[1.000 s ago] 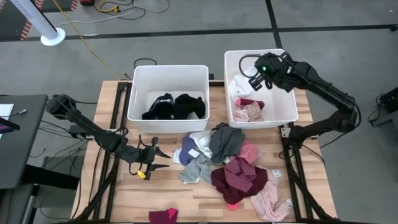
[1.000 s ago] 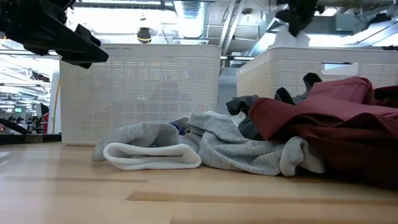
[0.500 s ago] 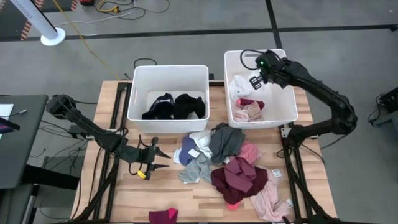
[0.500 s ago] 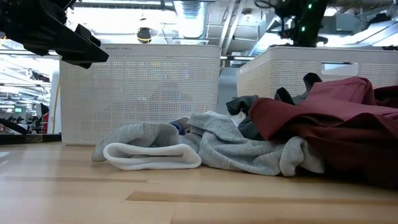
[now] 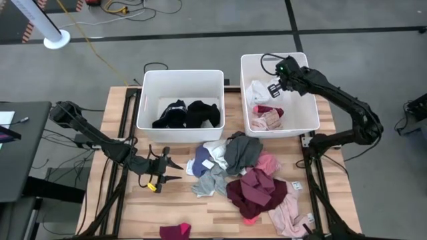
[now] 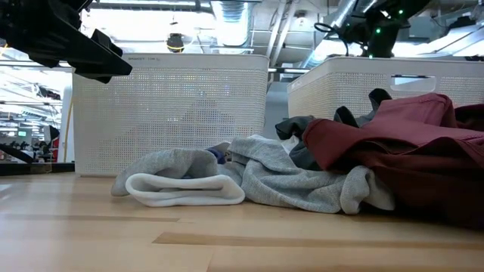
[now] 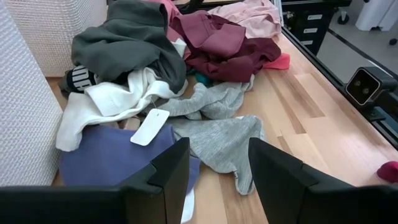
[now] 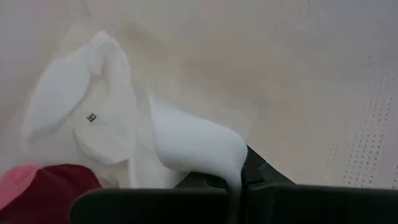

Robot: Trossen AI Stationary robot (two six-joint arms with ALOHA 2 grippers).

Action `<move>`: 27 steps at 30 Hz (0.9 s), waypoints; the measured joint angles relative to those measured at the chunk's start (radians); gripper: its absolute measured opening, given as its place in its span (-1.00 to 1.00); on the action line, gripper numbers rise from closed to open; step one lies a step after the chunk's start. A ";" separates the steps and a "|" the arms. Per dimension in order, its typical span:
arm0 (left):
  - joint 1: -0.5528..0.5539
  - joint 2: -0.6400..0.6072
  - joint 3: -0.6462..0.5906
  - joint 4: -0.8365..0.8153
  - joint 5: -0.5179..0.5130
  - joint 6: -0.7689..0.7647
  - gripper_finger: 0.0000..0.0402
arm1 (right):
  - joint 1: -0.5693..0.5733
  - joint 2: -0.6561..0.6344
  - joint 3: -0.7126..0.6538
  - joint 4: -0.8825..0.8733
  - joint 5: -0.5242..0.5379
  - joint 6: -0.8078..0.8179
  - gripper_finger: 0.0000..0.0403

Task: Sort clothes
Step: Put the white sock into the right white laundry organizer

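We see two white plastic bins side by side at the far edge of the wooden table (image 5: pixel 133 200): the left bin (image 5: pixel 180 79) and the right bin (image 5: pixel 301 120); a yellow cable (image 5: pixel 93 47) crosses the grey floor (image 5: pixel 347 53) behind.

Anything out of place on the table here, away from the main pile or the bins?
One maroon garment lies alone at the table's near edge, well apart from the main pile. A paper tag also shows loose on top of the clothes near the left gripper. Nothing looks spilled or damaged.
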State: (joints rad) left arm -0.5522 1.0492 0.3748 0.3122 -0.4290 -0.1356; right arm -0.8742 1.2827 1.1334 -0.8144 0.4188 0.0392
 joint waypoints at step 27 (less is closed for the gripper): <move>0.000 0.000 0.000 0.000 0.000 0.000 -0.20 | 0.002 0.000 -0.001 -0.055 -0.126 0.014 -0.46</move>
State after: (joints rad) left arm -0.5522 1.0492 0.3748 0.3122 -0.4291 -0.1352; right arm -0.8726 1.2827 1.1320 -0.8692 0.2924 0.0529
